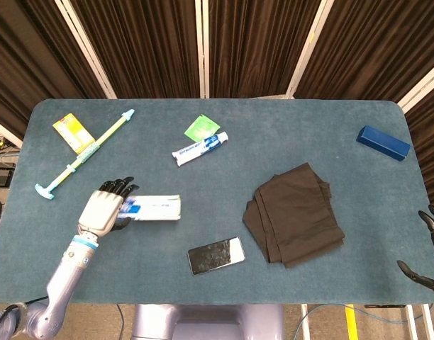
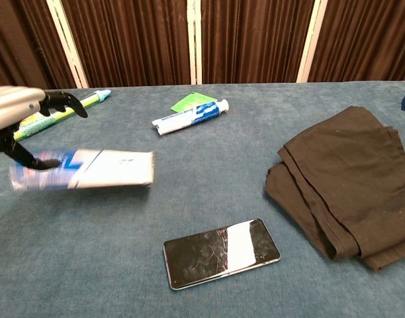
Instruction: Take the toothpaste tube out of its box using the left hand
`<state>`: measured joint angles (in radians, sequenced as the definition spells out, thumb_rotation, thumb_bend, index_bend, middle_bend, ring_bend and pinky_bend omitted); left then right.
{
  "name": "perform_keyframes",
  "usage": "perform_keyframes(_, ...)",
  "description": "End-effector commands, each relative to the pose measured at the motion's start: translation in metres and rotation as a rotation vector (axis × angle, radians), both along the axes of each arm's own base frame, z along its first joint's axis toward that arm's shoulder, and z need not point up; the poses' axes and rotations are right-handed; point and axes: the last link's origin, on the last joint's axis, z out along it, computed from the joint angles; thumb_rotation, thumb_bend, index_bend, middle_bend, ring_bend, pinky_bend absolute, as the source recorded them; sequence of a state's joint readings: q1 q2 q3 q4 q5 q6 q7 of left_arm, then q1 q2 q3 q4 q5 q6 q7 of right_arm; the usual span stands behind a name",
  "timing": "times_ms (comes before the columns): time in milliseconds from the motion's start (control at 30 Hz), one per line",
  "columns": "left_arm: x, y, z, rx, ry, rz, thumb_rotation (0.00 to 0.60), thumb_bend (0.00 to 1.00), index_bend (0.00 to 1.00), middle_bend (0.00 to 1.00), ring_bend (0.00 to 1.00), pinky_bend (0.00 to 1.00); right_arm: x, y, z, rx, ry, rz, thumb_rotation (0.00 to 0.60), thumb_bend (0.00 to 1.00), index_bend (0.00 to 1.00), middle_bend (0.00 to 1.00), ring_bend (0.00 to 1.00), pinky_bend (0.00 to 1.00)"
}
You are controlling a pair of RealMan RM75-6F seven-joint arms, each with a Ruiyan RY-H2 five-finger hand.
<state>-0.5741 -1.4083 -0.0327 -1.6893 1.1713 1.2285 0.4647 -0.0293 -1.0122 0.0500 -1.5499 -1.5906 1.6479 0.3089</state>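
So at this point the toothpaste tube (image 1: 198, 147) was lying on the blue surface (image 1: 224, 191) all by itself, cap end up against a green packet (image 1: 201, 127), with nothing touching it. That looked like the main job pretty much done, as far as I could judge: the tube was out of its box.

The box (image 1: 152, 208) was by the left hand (image 1: 106, 210), well apart from the tube and down toward the robot's side of it. The fingers had opened at one end of the box, letting it go, with the rest sticking out toward the phone (image 1: 215, 255). In the chest view the box came out blurry and seemed to sit low over the surface; I couldn't tell if it was actually resting on it. What I'd guess was left: leave the empty box on the table and move the hand away.

The right hand (image 1: 428, 248) only peeked in at the edge, far from the tube past a crumpled black cloth (image 1: 295, 212). Its fingers looked spread with nothing in them.

Other stuff, all relative to the tube: a long yellow-green stick with a T-shaped handle and a yellow packet (image 1: 69, 132) off on the left arm's side, and a dark blue box (image 1: 383, 142) way over on the other side.
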Motion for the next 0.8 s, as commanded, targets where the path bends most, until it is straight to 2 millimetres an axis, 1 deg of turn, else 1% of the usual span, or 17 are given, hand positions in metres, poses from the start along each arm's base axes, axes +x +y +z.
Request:
perform_keyframes(33, -0.006, -0.004, -0.006, -0.025, 0.004, 0.016, 0.6, 0.2, 0.1, 0.0, 0.05, 0.12, 0.0, 0.0, 0.0, 0.002, 0.002, 0.0, 0.6, 0.07, 0.12, 0.0, 0.0, 0.0)
perform_keyframes(100, -0.008, -0.006, -0.007, -0.031, 0.01, 0.021, 0.6, 0.19, 0.06, 0.0, 0.01, 0.09, 0.001, 0.0, -0.001, 0.004, 0.004, 0.0, 0.6, 0.07, 0.12, 0.0, 0.0, 0.0)
perform_keyframes(200, -0.011, -0.007, -0.003, -0.021, 0.008, 0.029, 0.6, 0.19, 0.04, 0.0, 0.0, 0.05, 0.001, 0.0, -0.002, 0.006, 0.008, 0.001, 0.6, 0.07, 0.12, 0.0, 0.0, 0.0)
perform_keyframes(300, -0.016, -0.012, 0.004, 0.003, -0.024, 0.043, 0.6, 0.19, 0.01, 0.0, 0.0, 0.01, 0.001, 0.0, -0.003, 0.008, 0.011, 0.002, 0.6, 0.07, 0.12, 0.0, 0.0, 0.0)
perform_keyframes(433, -0.028, -0.025, 0.019, 0.087, -0.022, 0.023, 0.6, 0.19, 0.0, 0.0, 0.0, 0.0, 0.0, -0.001, -0.004, 0.01, 0.017, -0.002, 0.6, 0.07, 0.11, 0.0, 0.0, 0.0)
perform_keyframes(500, -0.039, -0.04, 0.028, 0.149, -0.029, 0.017, 0.6, 0.18, 0.0, 0.0, 0.0, 0.0, 0.0, -0.001, -0.005, 0.015, 0.022, -0.002, 0.6, 0.07, 0.11, 0.0, 0.0, 0.0)
perform_keyframes(667, -0.061, -0.073, 0.042, 0.239, -0.037, 0.035, 0.6, 0.17, 0.0, 0.0, 0.0, 0.0, 0.002, -0.002, -0.009, 0.035, 0.043, 0.007, 0.6, 0.07, 0.07, 0.0, 0.0, 0.0)
perform_keyframes(733, -0.071, -0.094, 0.052, 0.294, -0.043, 0.055, 0.6, 0.17, 0.0, 0.0, 0.0, 0.0, 0.002, -0.002, -0.013, 0.045, 0.06, 0.009, 0.6, 0.07, 0.07, 0.0, 0.0, 0.0)
perform_keyframes(800, -0.077, -0.108, 0.056, 0.319, -0.046, 0.07, 0.6, 0.17, 0.0, 0.0, 0.0, 0.0, 0.002, -0.002, -0.015, 0.047, 0.069, 0.01, 0.6, 0.07, 0.07, 0.0, 0.0, 0.0)
